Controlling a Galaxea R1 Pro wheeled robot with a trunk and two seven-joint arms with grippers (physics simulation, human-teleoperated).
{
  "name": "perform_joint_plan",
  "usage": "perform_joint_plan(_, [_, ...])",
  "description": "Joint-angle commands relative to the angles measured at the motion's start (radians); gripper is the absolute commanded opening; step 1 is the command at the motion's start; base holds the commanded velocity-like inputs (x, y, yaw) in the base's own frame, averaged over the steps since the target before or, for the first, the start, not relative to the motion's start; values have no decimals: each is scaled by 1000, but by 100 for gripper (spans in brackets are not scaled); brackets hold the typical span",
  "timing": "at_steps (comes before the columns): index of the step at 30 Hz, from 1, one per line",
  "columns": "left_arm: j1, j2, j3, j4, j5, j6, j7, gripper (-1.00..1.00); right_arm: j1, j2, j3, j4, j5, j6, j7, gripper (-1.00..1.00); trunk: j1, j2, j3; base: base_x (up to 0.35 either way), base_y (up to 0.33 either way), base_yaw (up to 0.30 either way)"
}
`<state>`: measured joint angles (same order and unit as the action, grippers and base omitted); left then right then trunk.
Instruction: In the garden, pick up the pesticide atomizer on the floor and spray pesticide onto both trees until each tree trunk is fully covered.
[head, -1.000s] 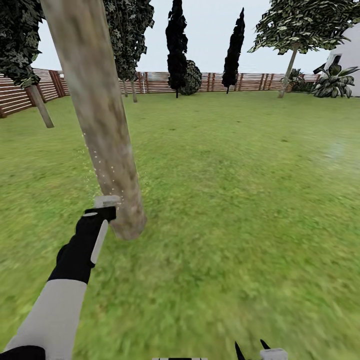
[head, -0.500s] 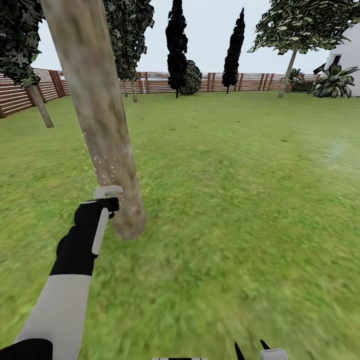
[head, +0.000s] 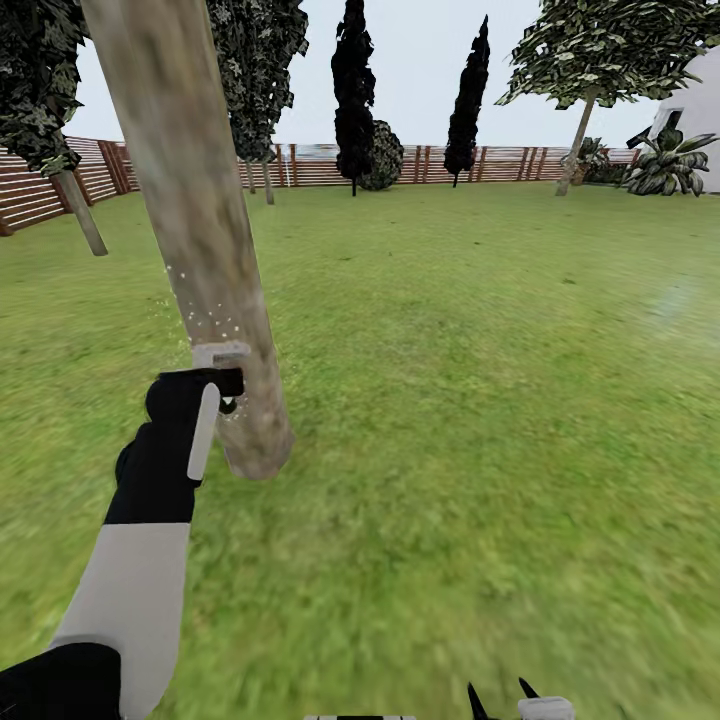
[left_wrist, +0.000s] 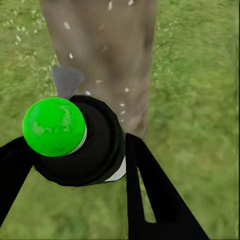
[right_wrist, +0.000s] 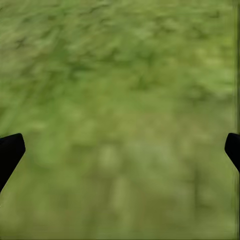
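my left gripper (left_wrist: 70, 165) is clamped on the atomizer (left_wrist: 75, 140), held just beside the near trunk (head: 205, 240) with droplets flecking its lower part; upper trunk and second tree appear undone, right gripper (right_wrist: 120, 150) spread wide, holding nothing.

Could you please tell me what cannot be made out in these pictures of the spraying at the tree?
- Thick pale mottled tree trunk: top cut off by the head view's upper edge; its far side faces away.
- Black atomizer with a bright green cap: in the head view, hidden by the left gripper.
- Right gripper: just fingertips at the wrist view's edges.
- Blurry green lawn: no detail.
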<state>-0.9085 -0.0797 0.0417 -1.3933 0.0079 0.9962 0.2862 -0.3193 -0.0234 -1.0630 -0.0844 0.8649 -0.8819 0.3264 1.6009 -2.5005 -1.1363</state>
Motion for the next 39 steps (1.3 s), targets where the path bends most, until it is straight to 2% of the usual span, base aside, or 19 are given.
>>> perform_joint_plan(1, [-16, -15, -1, 1, -8, 2, 0, -100, 0, -2, 1, -1, 0, -1, 0, 100, 0, 0, 0, 0, 0, 0])
perform_joint_plan(2, [-35, -29, -2, 2, -9, 2, 1, -100, 0, -4, 1, -2, 1, -2, 1, 100, 0, 0, 0, 0, 0, 0])
perform_joint_plan(4, [-46, -18, 6, 2, -9, 2, 4, -100, 0, -6, 1, -3, 3, -2, 0, 100, 0, 0, 0, 0, 0, 0])
perform_joint_plan(6, [-44, 29, 32, 2, -8, 3, 3, -100, 0, -8, 3, -3, 5, -2, 1, 100, 0, 0, 0, 0, 0, 0])
perform_joint_plan(7, [-38, 65, 48, 4, -4, 4, 1, -100, 0, -9, 4, -3, 5, -2, 2, 100, 0, 0, 0, 0, 0, 0])
perform_joint_plan(8, [-35, 89, 56, 7, 0, 1, -3, -100, 0, -9, 4, -3, 6, -2, 2, 100, 0, 0, 0, 0, 0, 0])
perform_joint_plan(9, [-21, 98, 56, 11, 1, -5, -5, -100, 0, -10, 5, -3, 6, -2, 2, 100, 0, 0, 0, 0, 0, 0])
perform_joint_plan(12, [88, 92, 46, 30, 5, -29, -5, -100, 0, -10, 6, -3, 6, -2, 2, 100, 0, 0, 0, 0, 0, 0])
perform_joint_plan(13, [122, 91, 43, 87, 6, -108, -5, -100, 0, -10, 6, -3, 6, -1, 2, 100, 0, 0, 0, 0, 0, 0])
perform_joint_plan(14, [145, 91, 42, 183, 6, -195, -6, -100, 0, -10, 6, -3, 6, -2, 2, 100, 0, 0, 0, 0, 0, 0])
perform_joint_plan(17, [159, 90, 38, 417, 6, -358, -10, -100, -1, -9, 4, -23, 5, -2, 2, 100, 0, 0, 0, 0, 0, 0])
perform_joint_plan(18, [161, 91, 37, 502, 6, -432, -10, -100, -1, -8, 3, -47, 5, -1, 2, 100, 0, 0, 0, 0, 0, 0])
perform_joint_plan(20, [198, 90, 37, 682, 7, -664, -10, -100, -1, -10, 3, -59, 5, -2, 2, 100, 0, 0, 0, 0, 0, 0])
perform_joint_plan(21, [217, 89, 37, 722, 8, -738, -10, -100, -1, -23, 1, -61, 5, -2, 2, 100, 0, 0, 0, 51, -43, 0])
perform_joint_plan(22, [224, 89, 37, 734, 8, -760, -13, -100, -1, -37, 0, -61, 2, -1, 1, 100, 0, 0, 0, 100, -132, 0])
perform_joint_plan(23, [229, 90, 38, 739, 7, -776, -17, -100, -1, -55, -3, -61, 0, 0, 0, 100, 0, 0, 0, 138, -209, 0])
perform_joint_plan(24, [230, 90, 38, 741, 7, -778, -17, -100, -1, -58, -4, -61, -1, -1, -1, 100, 0, 0, 0, 152, -225, 0])
perform_joint_plan(27, [230, 90, 38, 744, 9, -778, -18, -100, -1, -59, -5, -60, -1, -2, -1, 100, 0, 0, 0, 174, -233, 26])
perform_joint_plan(39, [230, 70, 38, 746, 9, -783, -15, -100, -1, -58, 0, -60, -1, -2, 1, 100, 0, 0, 0, 158, -241, 269])
